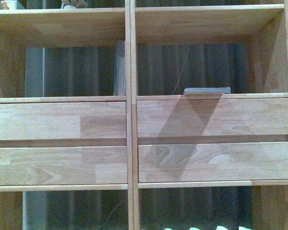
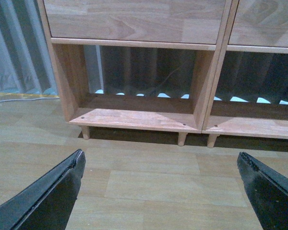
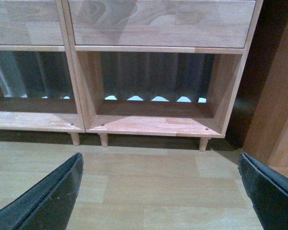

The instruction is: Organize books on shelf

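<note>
Fingers (image 2: pixel 53 196) of the left gripper (image 2: pixel 159 158) are black and spread wide apart, with nothing between them. They hang low over a pale wood-plank floor (image 2: pixel 153 182). Beyond them, farther off, stands the foot of the shelf (image 2: pixel 134 120). Its left bottom compartment (image 2: pixel 144 81) is open and rests on short round legs (image 2: pixel 182 139).

The right gripper (image 3: pixel 160 158) has its fingers (image 3: pixel 269 191) equally wide and holds nothing. It hangs over the same floor, facing the shelf's right bottom compartment (image 3: pixel 153 81). A dark brown wooden surface (image 3: pixel 278 96) stands just right of the shelf. Through both compartments a dark pleated curtain (image 3: pixel 149 72) shows behind the open back.

Higher up, the front view shows four plain drawer fronts (image 1: pixel 57 120), two stacked on each side of the central divider (image 1: pixel 130 96). Open compartments lie directly above the drawers.

The teal-blue book (image 1: pixel 119 67) stands upright at the right end of the left compartment, against the divider. The thin pale book (image 1: pixel 207 90) lies flat on the floor of the right compartment, about midway across and close to the near edge. Its cover and spine are too small and dim to make out. The two books are well apart, with the divider between them, and both sit far above the grippers.
</note>
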